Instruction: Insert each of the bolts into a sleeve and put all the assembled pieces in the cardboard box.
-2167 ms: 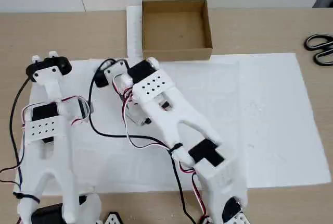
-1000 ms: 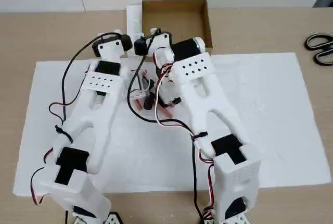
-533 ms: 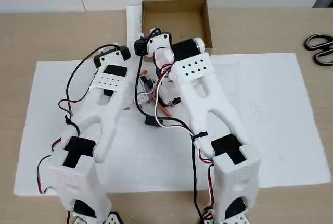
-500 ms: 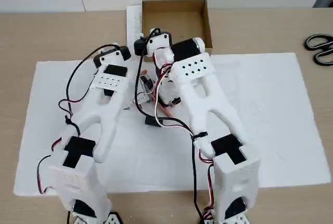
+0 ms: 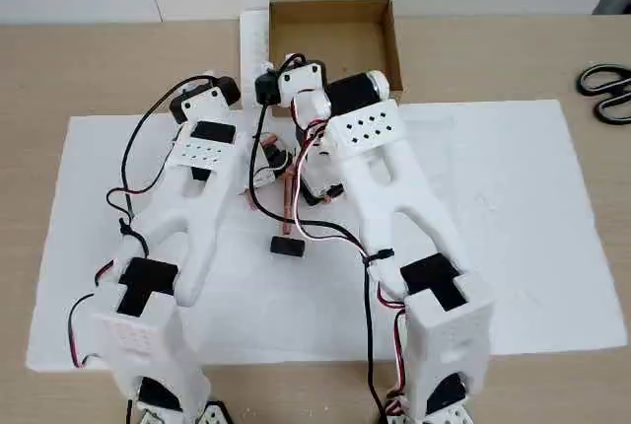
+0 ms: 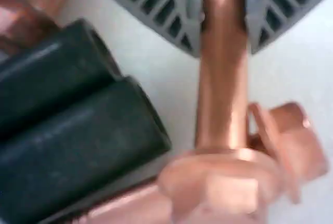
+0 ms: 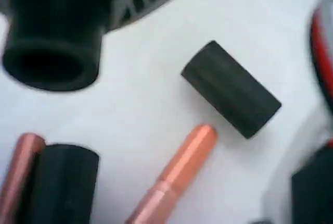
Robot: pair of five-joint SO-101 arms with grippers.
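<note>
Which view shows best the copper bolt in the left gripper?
Left wrist view: the copper bolt sits clamped in the left gripper, shaft and wide head plain. The high view has a copper rod, the right wrist view a copper tip; whether either is this bolt, I cannot tell.

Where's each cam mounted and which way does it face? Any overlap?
High: fixed above the table, facing down; shows both arms, cardboard box, scissors, white sheet.
Left wrist: on the left arm, facing along the left gripper, shut on a copper bolt; black sleeves beyond.
Right wrist: on the right arm, facing past the right gripper, shut on a held sleeve; loose sleeve and loose bolt beyond.
Shared: both wrist views show sleeves and bolts on the sheet.
</note>
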